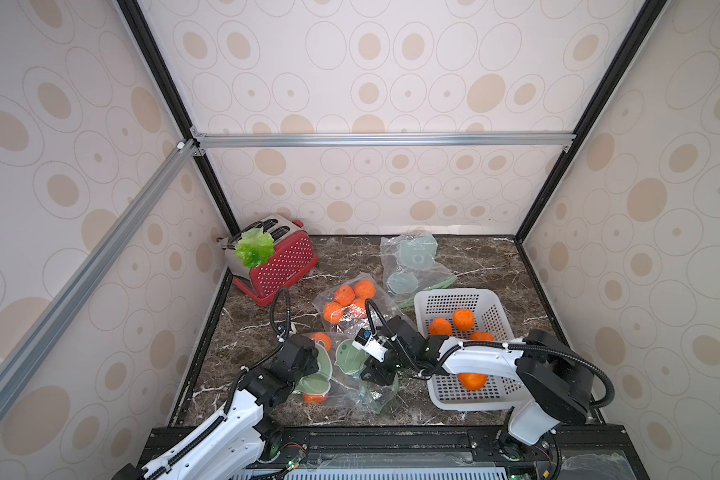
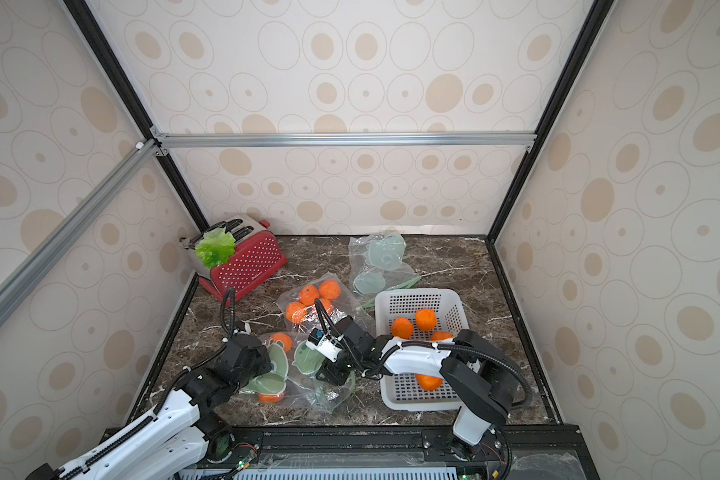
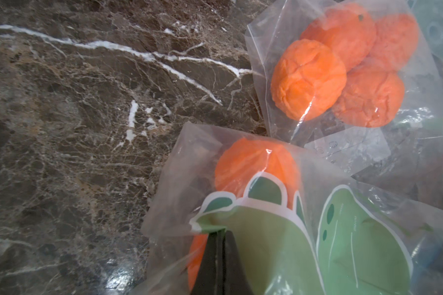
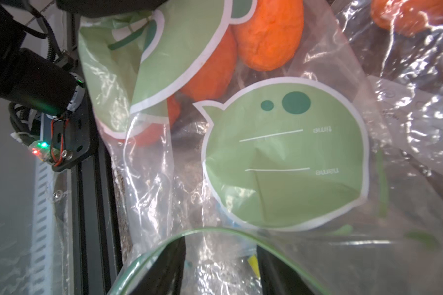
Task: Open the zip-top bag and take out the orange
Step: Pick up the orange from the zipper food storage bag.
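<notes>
Once spread at the mouth, calls for a reach inside: find the zip-top bag (image 1: 348, 356) at the front of the tabletop (image 1: 242, 332), between the two arms. Note the left gripper (image 3: 216, 231) closed tight on a fold of film near the end away from the mouth, pinning it. Note the right gripper (image 4: 219, 246) with jaws apart inside the arched green zip rim (image 4: 215, 229), clamping nothing. Look for the oranges (image 4: 266, 33) straight ahead of the right gripper, past the round green label (image 4: 284, 153), bunched toward the left gripper. Reach lengthwise, likely with the right arm, nearer the mouth.

Red toaster (image 1: 285, 266), green lettuce leaf (image 1: 255, 248) on it, dark marble tabletop (image 1: 495, 266)
</notes>
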You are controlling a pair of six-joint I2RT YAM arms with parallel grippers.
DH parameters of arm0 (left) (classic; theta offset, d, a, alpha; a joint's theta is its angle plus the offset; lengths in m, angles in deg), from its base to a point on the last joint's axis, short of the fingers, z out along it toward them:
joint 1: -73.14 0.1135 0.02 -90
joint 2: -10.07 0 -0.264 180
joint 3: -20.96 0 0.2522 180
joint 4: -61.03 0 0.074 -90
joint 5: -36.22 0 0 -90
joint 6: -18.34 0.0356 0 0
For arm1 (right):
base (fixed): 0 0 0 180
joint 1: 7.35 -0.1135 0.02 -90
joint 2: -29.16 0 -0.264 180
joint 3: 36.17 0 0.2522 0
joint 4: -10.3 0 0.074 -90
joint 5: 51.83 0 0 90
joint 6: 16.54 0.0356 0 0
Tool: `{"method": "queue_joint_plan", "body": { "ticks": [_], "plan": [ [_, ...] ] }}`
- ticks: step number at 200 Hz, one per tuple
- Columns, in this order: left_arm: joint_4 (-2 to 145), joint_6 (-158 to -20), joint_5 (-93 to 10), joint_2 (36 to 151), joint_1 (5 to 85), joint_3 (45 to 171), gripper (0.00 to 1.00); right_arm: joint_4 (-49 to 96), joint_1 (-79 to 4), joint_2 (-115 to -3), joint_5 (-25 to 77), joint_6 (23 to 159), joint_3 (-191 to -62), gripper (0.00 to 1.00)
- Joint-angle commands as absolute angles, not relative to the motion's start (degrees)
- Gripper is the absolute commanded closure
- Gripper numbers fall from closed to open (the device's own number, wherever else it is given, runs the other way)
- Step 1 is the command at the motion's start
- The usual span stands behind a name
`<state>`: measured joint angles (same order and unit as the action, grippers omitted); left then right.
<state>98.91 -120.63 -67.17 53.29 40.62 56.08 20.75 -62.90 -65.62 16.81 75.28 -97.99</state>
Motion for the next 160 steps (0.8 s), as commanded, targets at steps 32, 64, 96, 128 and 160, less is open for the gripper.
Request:
{"method": "queue_joint_plan", "body": {
  "ticks": [32, 64, 96, 128, 160],
  "plan": [
    [93.5, -112.0, -50.5, 44.8, 40.7, 60.9, 1.00, 16.3, -63.2, -63.4, 19.0, 72.2, -94.6, 0.50],
    [90.8, -112.0, -41.7, 43.8, 40.7, 66.3, 1.00, 17.1, -63.2, -61.4, 23.1, 71.0, -92.6, 0.46],
    [103.4, -111.2, -52.4, 44.5, 40.7, 70.5, 1.00, 15.8, -63.2, -60.4, 26.0, 70.7, -89.2, 0.45],
    [110.0, -113.0, -62.0, 47.9, 40.7, 70.0, 1.00, 18.8, -63.2, -61.4, 28.0, 70.2, -89.7, 0.45],
    [108.8, -114.1, -63.1, 49.0, 40.7, 69.5, 1.00, 21.0, -63.2, -63.1, 28.0, 68.5, -90.9, 0.44]
  ]
}}
